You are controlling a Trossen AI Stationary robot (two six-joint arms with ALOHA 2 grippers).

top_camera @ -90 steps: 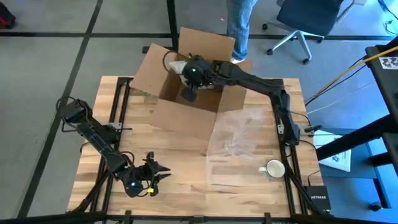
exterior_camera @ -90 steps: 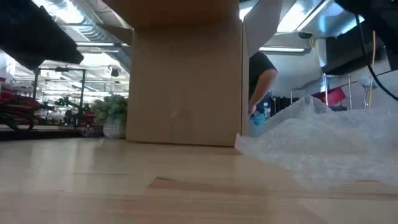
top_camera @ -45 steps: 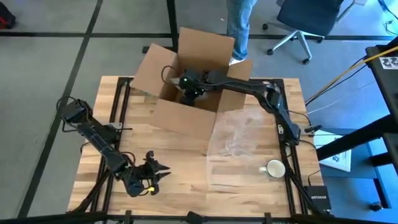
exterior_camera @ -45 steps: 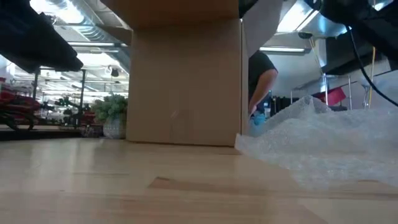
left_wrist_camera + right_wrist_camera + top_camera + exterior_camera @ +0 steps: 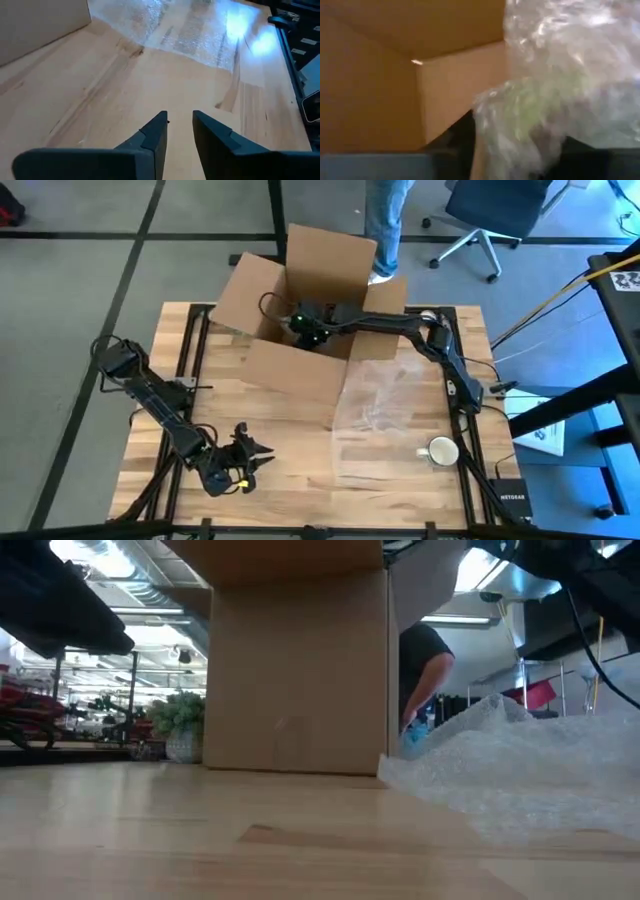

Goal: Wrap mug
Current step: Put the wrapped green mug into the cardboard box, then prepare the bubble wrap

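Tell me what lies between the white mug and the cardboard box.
In the high view, a sheet of bubble wrap covers the table between the white mug and the cardboard box.

The table (image 5: 290, 435) is smooth, pale wood. The box (image 5: 300, 370) is matt brown cardboard. The bubble wrap (image 5: 385, 415) is clear, glossy, crinkled plastic.

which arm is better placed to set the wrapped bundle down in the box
Right. The right gripper is already down inside the cardboard box with the bubble-wrapped bundle before it; the left gripper waits at the table's near edge.
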